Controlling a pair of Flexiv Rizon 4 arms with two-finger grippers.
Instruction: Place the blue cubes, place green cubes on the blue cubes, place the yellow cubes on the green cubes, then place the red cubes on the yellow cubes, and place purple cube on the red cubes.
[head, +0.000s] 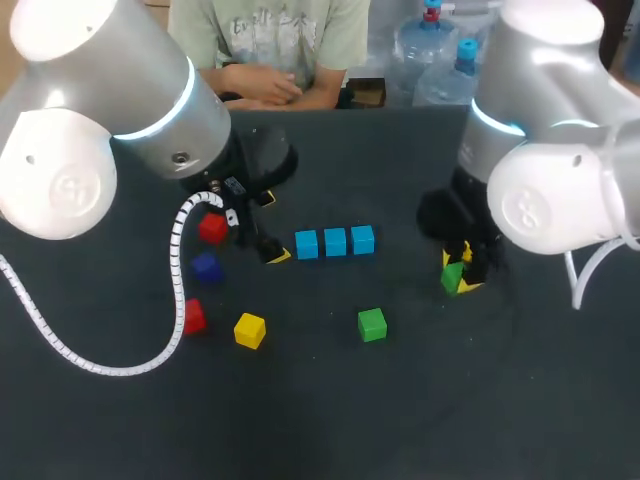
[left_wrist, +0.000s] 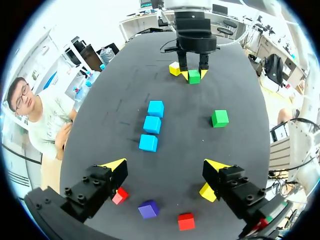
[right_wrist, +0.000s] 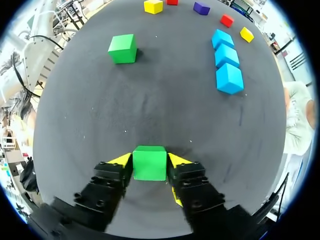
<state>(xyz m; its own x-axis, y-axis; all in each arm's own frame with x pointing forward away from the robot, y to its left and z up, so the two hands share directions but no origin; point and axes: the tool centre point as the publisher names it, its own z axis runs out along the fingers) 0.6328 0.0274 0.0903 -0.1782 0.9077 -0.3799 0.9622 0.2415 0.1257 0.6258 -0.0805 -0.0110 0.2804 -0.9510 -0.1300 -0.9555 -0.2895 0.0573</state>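
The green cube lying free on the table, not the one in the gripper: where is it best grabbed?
Come straight down from above and pinch two opposite side faces of the green cube. It sits flat on the table, its sides are flat and parallel, and nothing stands close beside it.

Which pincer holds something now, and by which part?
The right pincer holds a green cube by two opposite side faces. The left pincer is open and holds nothing.
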